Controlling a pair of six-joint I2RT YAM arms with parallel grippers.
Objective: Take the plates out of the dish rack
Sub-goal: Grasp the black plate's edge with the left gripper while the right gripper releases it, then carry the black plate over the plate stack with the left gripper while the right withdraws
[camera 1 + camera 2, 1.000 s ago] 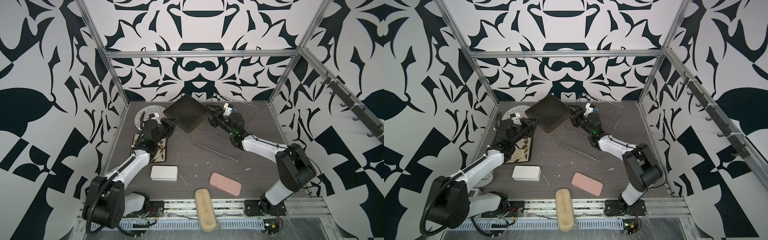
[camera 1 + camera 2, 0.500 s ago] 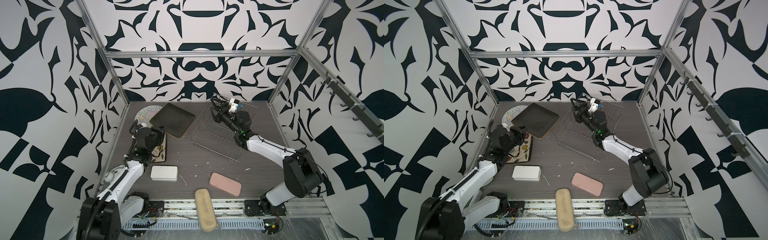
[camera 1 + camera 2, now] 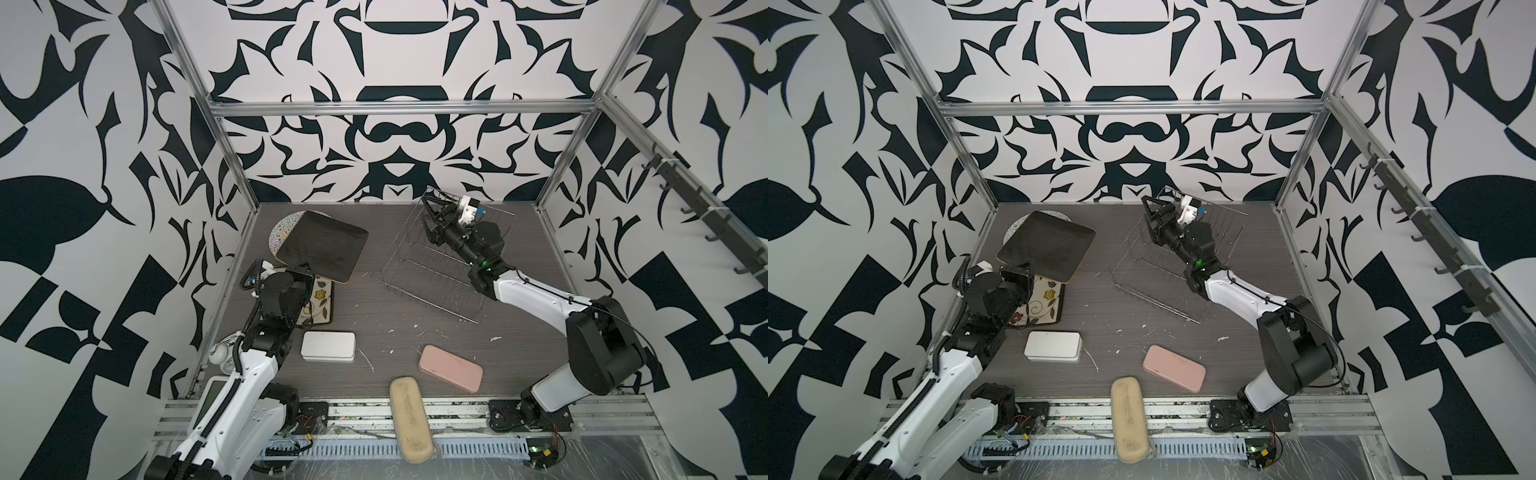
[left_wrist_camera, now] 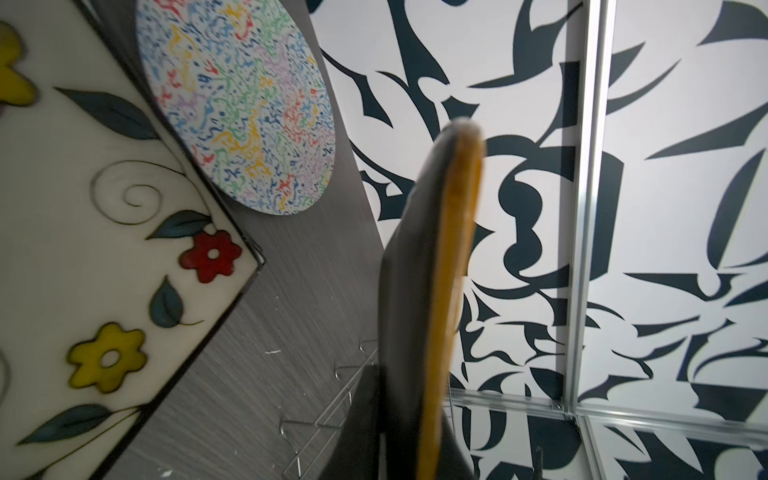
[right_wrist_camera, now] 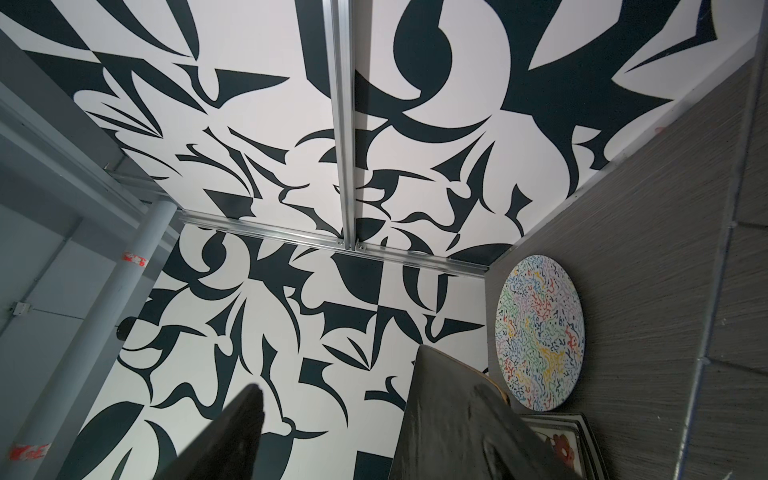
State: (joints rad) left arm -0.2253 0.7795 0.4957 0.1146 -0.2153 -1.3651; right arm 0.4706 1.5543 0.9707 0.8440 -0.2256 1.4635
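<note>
My left gripper [image 3: 300, 271] [image 4: 409, 415] is shut on the middle of the near edge of a black square plate [image 3: 323, 246] [image 3: 1045, 245] [image 4: 419, 291]. It holds the plate tilted above the table's left side. Under the plate, a round squiggle-patterned plate [image 3: 284, 227] [image 4: 237, 108] [image 5: 540, 332] and a cream flowered plate [image 3: 319, 302] [image 3: 1047, 298] [image 4: 83, 249] lie flat on the table. The silver wire dish rack [image 3: 436, 270] [image 3: 1158, 274] stands at the back right with no plates in it. My right gripper [image 3: 432, 214] [image 3: 1152, 212] [image 5: 365, 415] hangs open over the rack's far left corner, with nothing between its fingers.
A white tin [image 3: 328, 347] lies near the front left and a pink case [image 3: 451, 368] near the front middle. A beige case [image 3: 409, 419] rests across the front rail. Patterned walls with metal posts close in the table on three sides.
My left gripper has carried the black plate from beside the rack to the left and lowered it over the other plates. My right gripper has drawn back over the rack and opened wider.
</note>
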